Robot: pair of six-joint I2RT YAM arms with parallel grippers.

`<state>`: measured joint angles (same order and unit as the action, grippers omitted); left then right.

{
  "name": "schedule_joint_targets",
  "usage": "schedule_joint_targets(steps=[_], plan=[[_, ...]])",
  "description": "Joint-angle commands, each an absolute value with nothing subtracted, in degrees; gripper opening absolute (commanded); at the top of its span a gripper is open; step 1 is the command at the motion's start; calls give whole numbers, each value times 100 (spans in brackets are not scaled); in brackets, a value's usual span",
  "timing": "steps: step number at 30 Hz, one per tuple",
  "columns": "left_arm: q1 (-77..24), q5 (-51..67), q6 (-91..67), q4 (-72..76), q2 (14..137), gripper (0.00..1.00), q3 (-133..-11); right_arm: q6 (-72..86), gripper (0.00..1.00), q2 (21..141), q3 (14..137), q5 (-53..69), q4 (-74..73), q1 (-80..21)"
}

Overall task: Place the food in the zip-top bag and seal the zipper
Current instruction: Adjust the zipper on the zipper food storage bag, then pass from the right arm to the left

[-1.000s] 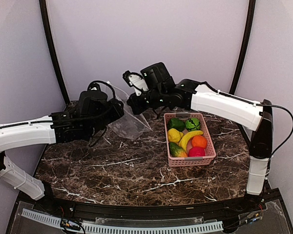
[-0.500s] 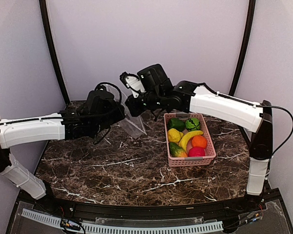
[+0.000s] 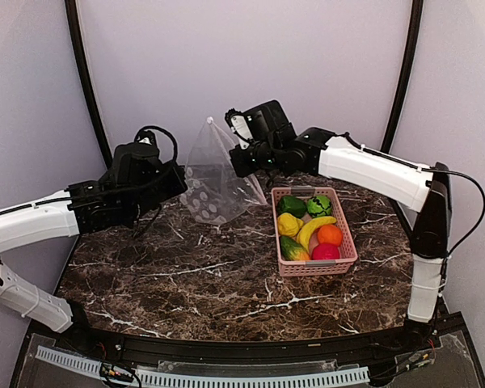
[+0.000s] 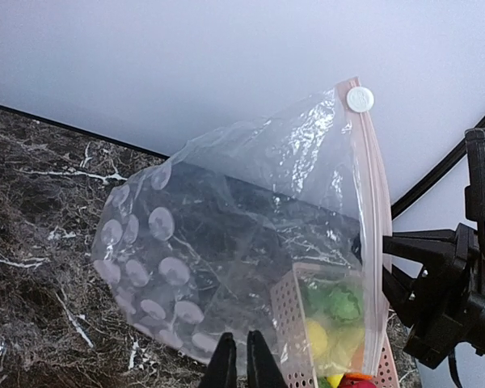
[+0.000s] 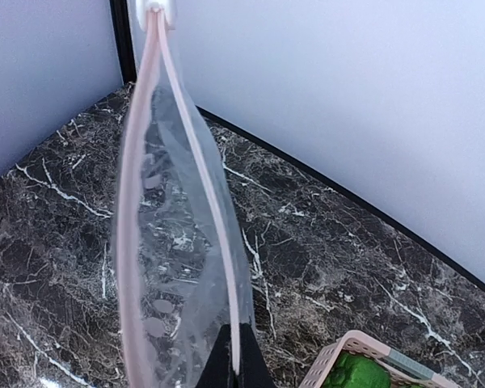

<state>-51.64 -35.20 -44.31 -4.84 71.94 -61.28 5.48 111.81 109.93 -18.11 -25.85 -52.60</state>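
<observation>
The zip-top bag (image 3: 214, 182) hangs spread above the table between my two grippers, a clear film with pale oval dots. My left gripper (image 3: 180, 184) is empty near its lower left edge; in the left wrist view the fingertips (image 4: 242, 356) are nearly shut in front of the film of the bag (image 4: 226, 242). My right gripper (image 5: 238, 347) is shut on one strip of the zipper (image 5: 214, 218). The other strip bows away, so the mouth gapes. A white slider (image 4: 360, 99) caps the top corner. The food (image 3: 311, 230) lies in the pink basket (image 3: 315, 269).
The pink basket stands on the marble table to the right of the bag and shows through the film in the left wrist view (image 4: 287, 323). Purple walls and black corner posts (image 3: 89, 89) close the back. Bare marble (image 3: 202, 275) lies in front of the bag.
The left jaws closed near the bag and that arm drew back to the left. The crumpled bag opened into a wide upright sheet. The right gripper shifted a little right, still holding.
</observation>
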Motion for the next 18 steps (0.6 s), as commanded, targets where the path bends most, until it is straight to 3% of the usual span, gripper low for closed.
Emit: schedule_joint_targets(steps=[1,6,8,10,11,13,15,18], plan=[[-5150,-3315,-4241,-764,7302,4,-6089,497,0,11351,11268,-1713,-2636,-5295],[-5020,-3232,-3966,-1157,7285,2,-6175,-192,13,10794,10931,377,-2709,-5238],[-4953,-3087,-3948,-1209,7272,3,-6207,-104,1,10603,10771,372,-2714,-5241],[-4940,-2886,-3916,-1071,7266,15,-6211,-135,0,10586,10714,340,-2698,-5238],[-4935,-2792,-3913,-962,7290,31,-6185,-143,0,10620,10693,319,-2658,-5232],[-4939,-2421,-3856,-477,7373,50,-6111,-94,0,10702,10701,418,-2617,-5221],[-4939,-2137,-3866,-17,7479,62,-6092,110,0,10774,10732,452,-2575,-5227],[-4938,-1851,-3980,516,7582,69,-6105,337,0,10897,10859,442,-2555,-5236]])
